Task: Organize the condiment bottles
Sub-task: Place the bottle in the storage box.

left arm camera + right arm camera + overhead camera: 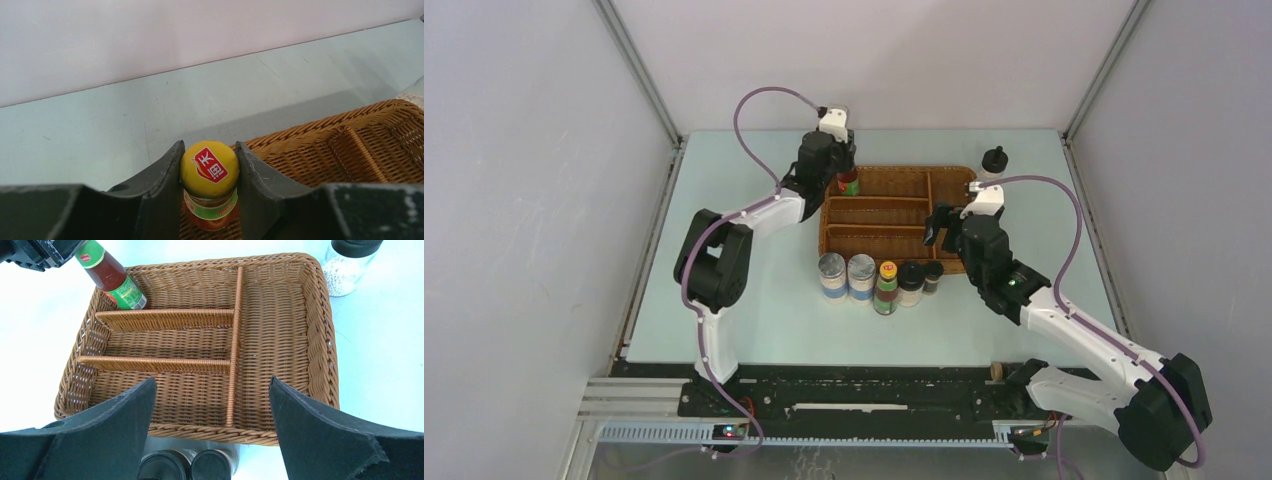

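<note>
**Top view, lower centre.** Five bottles stand upright in a row on the tabletop (754,330), just beside the near rim of the wicker tray (894,252). From left to right they are a silver-topped shaker (831,277), a second shaker (861,277), a yellow-capped sauce bottle (886,288), a white black-capped bottle (910,284) and a small dark bottle (932,277), which is too small to describe further.

**Centre right.** The right tool (212,385) hangs released over the near right part of the tray, its fingers spread wide apart.

**Upper centre.** The left tool (209,159) is clenched on the yellow cap of a second sauce bottle (117,282). This bottle leans slightly in the far left compartment of the tray, and its base appears to rest on the wicker floor.

**Upper right.** Another black-capped bottle (994,162) stands on the tabletop just beyond the tray's far right corner.
</note>
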You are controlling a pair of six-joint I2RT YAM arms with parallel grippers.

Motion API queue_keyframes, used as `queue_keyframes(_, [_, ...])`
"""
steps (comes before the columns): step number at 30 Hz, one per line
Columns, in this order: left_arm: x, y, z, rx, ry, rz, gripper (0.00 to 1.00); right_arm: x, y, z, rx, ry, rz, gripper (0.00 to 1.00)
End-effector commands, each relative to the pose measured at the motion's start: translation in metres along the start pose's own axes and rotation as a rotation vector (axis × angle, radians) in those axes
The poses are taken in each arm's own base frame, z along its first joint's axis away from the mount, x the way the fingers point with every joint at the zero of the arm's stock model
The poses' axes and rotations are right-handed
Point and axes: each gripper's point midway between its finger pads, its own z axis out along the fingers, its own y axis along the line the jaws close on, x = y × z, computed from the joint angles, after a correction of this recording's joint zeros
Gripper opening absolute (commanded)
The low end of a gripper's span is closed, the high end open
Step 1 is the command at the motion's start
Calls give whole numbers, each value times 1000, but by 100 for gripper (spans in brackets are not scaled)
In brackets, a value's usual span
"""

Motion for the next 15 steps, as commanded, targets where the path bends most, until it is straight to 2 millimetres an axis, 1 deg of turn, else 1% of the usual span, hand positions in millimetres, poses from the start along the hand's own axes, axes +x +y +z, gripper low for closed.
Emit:
queue_keyframes(1, [-20,-6,-2,5,-82,-10,44,-5,5,-2,-15,-26,23,92])
queue_keyframes(2, [-20,-7,-2,6,-79,-10,51,-5,5,-2,-17,-27,23,92])
queue_keyframes(3, [-19,-8,-2,7,-76,-9,57,-5,5,-2,-18,-26,23,92])
queue_keyframes(7, [-17,-13,-4,17,-65,-6,74,-5,6,-2,-20,-25,23,93])
queue_keyframes(12, [-18,-16,-7,20,-62,-4,78,-5,5,-3,-22,-24,18,93])
queue_keyframes(15, [-26,-19,-12,20,-77,-5,79,-8,6,-6,-29,-30,18,93])
